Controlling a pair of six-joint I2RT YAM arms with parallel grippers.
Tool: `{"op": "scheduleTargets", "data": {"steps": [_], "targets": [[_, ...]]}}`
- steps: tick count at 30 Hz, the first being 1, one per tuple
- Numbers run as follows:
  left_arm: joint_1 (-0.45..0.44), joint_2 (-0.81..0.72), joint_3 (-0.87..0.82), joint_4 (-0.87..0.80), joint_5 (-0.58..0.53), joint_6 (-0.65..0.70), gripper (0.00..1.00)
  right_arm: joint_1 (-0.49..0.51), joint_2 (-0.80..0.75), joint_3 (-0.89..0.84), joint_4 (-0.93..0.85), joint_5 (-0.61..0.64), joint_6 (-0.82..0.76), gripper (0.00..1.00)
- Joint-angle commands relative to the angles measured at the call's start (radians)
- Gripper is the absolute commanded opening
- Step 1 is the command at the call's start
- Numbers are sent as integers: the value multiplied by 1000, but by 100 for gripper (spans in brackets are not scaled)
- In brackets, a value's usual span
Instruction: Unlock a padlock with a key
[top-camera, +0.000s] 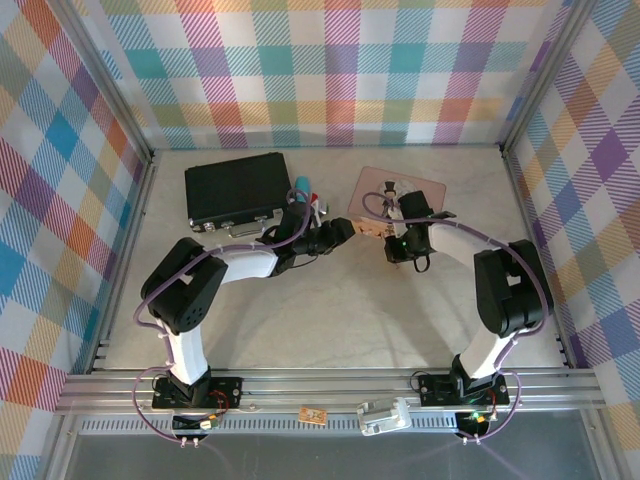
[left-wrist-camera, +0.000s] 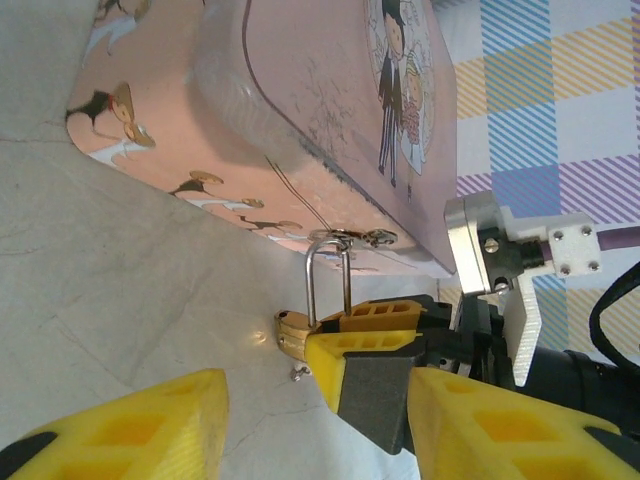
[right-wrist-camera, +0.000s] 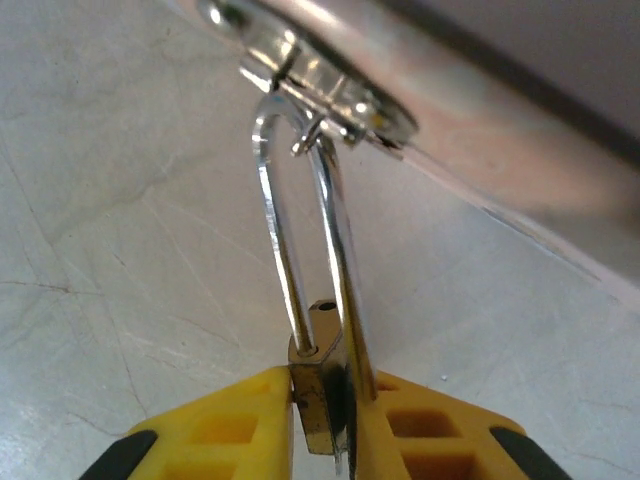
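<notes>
The small brass padlock (right-wrist-camera: 325, 400) hangs by its silvery shackle (right-wrist-camera: 285, 230) from the latch of the pink picture tin (left-wrist-camera: 330, 110). My right gripper (right-wrist-camera: 325, 410) is shut on the brass body. One shackle leg sits in the body. The other leg runs beside it, and its hole on top is bare. In the left wrist view the padlock (left-wrist-camera: 291, 333) juts from the right gripper's yellow fingers (left-wrist-camera: 365, 335). A tiny silvery piece (left-wrist-camera: 297, 373), apparently the key, shows just below the body. My left gripper (left-wrist-camera: 320, 405) stands open and holds nothing, close in front of the padlock (top-camera: 372, 229).
A black case (top-camera: 238, 188) lies at the back left, with a thick blue bottle or tube beside it. The pink tin (top-camera: 405, 190) rests at the back right, close behind both grippers. Checked walls enclose the table on three sides.
</notes>
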Motion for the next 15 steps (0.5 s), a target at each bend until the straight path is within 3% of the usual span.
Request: {"op": "scheduleTargets", "data": {"steps": [1, 11, 15], "targets": [[3, 45, 26, 100, 27, -40, 48, 3, 32, 29, -34, -3, -38, 19], [-33, 158, 88, 195, 16, -107, 44, 3, 28, 22, -42, -36, -30, 29], [-33, 151, 88, 181, 14, -100, 44, 4, 26, 17, -40, -38, -25, 27]]}}
